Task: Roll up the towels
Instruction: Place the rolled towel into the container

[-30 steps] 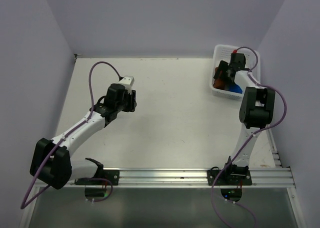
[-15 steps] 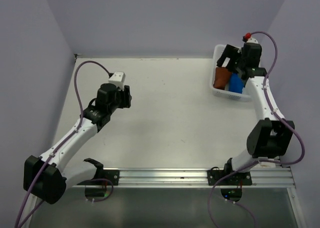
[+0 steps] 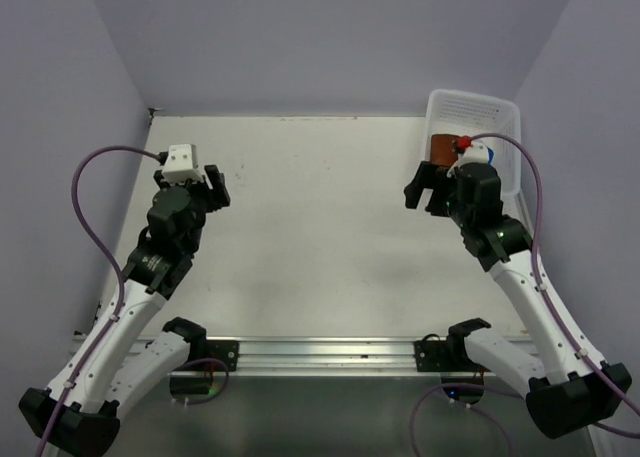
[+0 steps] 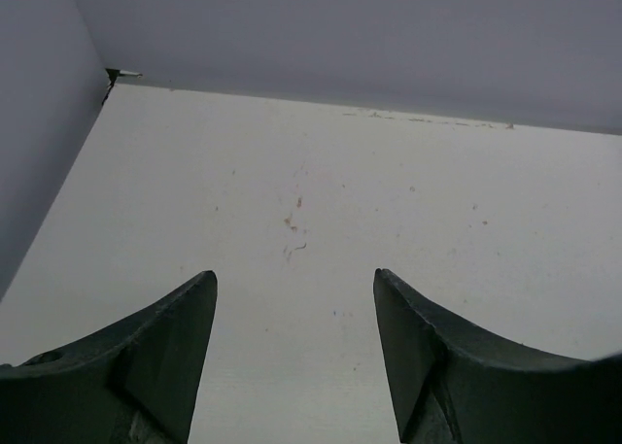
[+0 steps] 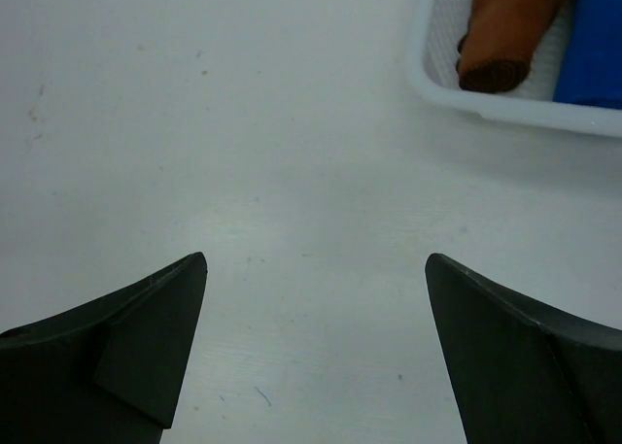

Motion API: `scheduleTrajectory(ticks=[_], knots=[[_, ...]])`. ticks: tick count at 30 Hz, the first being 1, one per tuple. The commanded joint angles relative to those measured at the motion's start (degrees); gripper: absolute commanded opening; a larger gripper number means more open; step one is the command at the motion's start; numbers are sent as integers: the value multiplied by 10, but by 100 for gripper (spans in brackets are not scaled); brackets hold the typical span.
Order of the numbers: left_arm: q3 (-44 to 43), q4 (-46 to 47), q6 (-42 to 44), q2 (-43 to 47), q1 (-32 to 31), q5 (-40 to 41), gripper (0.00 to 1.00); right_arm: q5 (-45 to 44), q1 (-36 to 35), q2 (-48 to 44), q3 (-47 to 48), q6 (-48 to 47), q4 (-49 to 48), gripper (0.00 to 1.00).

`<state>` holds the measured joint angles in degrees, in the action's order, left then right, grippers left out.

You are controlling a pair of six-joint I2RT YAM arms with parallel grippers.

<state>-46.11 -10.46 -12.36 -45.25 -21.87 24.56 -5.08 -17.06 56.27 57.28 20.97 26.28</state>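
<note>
The rust-brown towel [image 5: 505,36] lies rolled in the white basket [image 5: 428,75], with the blue towel [image 5: 593,46] beside it on the right. In the top view the brown towel [image 3: 443,147] shows in the basket [image 3: 470,105]; the blue one is hidden behind my right wrist. My right gripper [image 3: 422,197] [image 5: 316,257] is open and empty above bare table, just left of and nearer than the basket. My left gripper [image 3: 215,187] [image 4: 292,274] is open and empty over the far left of the table.
The basket stands in the far right corner against the walls. Purple walls close the table on the left, back and right. A metal rail [image 3: 330,352] with both arm bases runs along the near edge.
My right gripper has come out of the basket and moved left and nearer, empty. My left gripper has pulled back to the left. Both towels stay in the basket.
</note>
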Motion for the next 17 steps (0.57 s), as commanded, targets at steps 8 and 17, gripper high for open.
scheduleTrajectory(ticks=[8, 17], knots=[[18, 32, 11, -12, 5, -1, 70, -96, 2, -54, -67, 15, 33, 99], [15, 25, 17, -26, 5, 5, 70, -92, 2, -25, -74, 25, 15, 99]])
